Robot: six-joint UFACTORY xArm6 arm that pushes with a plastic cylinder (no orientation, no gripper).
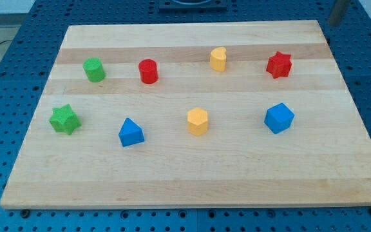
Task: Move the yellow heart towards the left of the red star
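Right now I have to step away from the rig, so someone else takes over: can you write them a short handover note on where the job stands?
My tip: the rod shows only at the view's top right corner, off the wooden board; its very end cannot be made out, and it touches no block.
Yellow heart-shaped block: in the top row, well apart from the red star-shaped block, on that star's left side in the view.
Done: nothing visibly under way.
Left: bring the tip to the heart's left side and push it toward the view's right, closer to the star. The path between them looks free of blocks.
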